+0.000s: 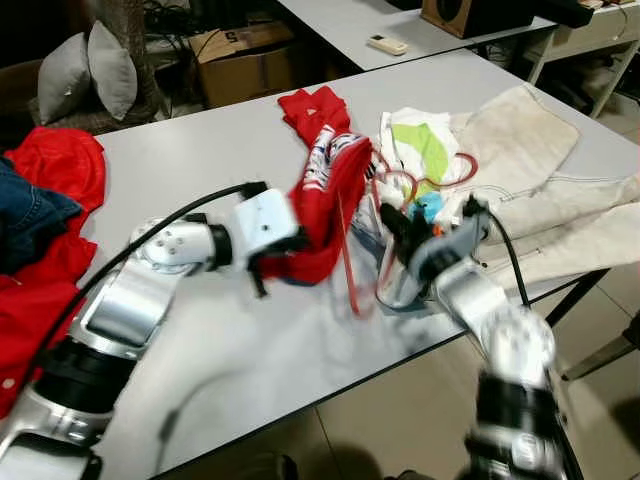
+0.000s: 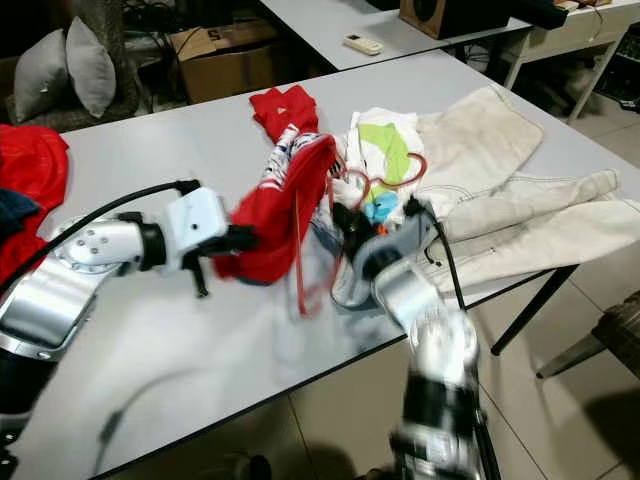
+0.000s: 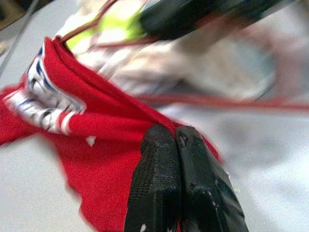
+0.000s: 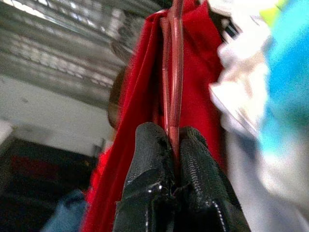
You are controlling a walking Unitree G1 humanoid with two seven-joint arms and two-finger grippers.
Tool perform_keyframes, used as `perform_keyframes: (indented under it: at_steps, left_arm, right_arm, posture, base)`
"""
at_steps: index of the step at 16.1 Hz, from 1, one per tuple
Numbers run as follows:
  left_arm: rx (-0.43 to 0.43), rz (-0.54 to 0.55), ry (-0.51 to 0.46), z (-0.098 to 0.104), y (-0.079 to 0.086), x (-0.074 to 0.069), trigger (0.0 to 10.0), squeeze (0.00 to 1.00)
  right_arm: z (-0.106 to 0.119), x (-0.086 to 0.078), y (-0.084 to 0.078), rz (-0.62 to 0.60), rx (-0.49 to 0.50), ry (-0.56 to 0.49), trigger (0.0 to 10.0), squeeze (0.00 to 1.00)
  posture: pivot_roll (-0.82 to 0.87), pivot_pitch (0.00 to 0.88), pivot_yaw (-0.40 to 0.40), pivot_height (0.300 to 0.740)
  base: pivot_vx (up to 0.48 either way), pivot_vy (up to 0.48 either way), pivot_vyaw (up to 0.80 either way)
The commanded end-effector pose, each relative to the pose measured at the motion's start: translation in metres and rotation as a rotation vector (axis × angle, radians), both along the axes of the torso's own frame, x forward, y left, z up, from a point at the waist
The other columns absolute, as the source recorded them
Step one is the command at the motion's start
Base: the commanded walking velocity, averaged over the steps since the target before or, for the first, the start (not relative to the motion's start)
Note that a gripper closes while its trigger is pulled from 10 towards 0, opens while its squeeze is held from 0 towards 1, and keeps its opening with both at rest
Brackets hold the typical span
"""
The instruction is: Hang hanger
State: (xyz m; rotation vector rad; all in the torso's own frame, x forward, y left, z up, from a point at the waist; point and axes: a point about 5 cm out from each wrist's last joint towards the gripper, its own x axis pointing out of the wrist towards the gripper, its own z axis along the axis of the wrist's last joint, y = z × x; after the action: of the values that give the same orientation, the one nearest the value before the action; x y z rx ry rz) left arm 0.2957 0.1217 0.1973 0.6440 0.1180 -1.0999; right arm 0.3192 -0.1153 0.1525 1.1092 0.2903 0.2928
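1. Left eye view: a grey table [image 1: 250, 340] carries a heap of clothes. The left gripper [image 1: 285, 262] reaches in from the robot's left and has hold of a red shirt [image 1: 325, 205], which is lifted off the tabletop and hangs in folds. A red hanger [image 1: 350, 265] of thin wire hangs down beside the shirt, its lower part blurred. The right gripper [image 1: 395, 222] comes up from the lower right, its fingers at the hanger amid the clothes. Behind lie a white shirt with a green patch [image 1: 420, 145] and cream trousers [image 1: 540, 170] spread toward the right edge. More red clothes [image 1: 50, 190] sit at the far left, with grey cushions [image 1: 85, 70] and a cardboard box [image 1: 245, 60] beyond the table.

2. Right eye view: the same scene. The red hanger [image 2: 300, 260] drops from the bunched red shirt [image 2: 285, 215], between the left gripper [image 2: 235, 240] and the right gripper [image 2: 350, 222]. A remote control [image 2: 362, 43] lies on a second table [image 2: 310, 20] behind.

3. Left wrist view: the left gripper [image 3: 176, 137] has its two black fingers pressed together, pinching a fold of the red shirt [image 3: 96, 159]. The shirt's white and blue trim [image 3: 41, 104] shows beside it. A thin red line of hanger wire [image 3: 231, 103] runs across above the table.

4. Right wrist view: the right gripper [image 4: 175, 135] has its fingers closed on the red hanger [image 4: 173, 72], whose wire rises straight up from between them, against the red shirt [image 4: 140, 96]. White and blue cloth [image 4: 270, 111] is blurred beside it.
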Motion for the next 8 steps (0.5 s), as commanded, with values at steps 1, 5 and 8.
perform_keyframes:
  at_steps: [1, 5, 8]
  left_arm:
    - [-0.025, -0.068, 0.037, 0.007, -0.007, -0.006, 0.0, 0.0]
    - [-0.094, -0.151, 0.135, 0.013, -0.014, -0.017, 0.0, 0.0]
    - [-0.008, -0.158, 0.134, 0.004, -0.009, -0.019, 0.0, 0.0]
  right_arm:
    - [0.007, 0.008, 0.008, -0.022, 0.095, -0.009, 10.0, 0.0]
    - [0.014, 0.021, 0.018, -0.05, 0.202, -0.001, 10.0, 0.0]
    - [0.019, 0.027, 0.024, -0.062, 0.288, 0.006, 10.0, 0.0]
  posture:
    - [0.06, 0.043, 0.069, 0.74]
    - [0.06, 0.048, 0.064, 0.74]
    - [0.06, 0.052, 0.064, 0.74]
  base:
    - [0.0, 0.0, 0.0]
    - [0.0, 0.0, 0.0]
    - [0.0, 0.0, 0.0]
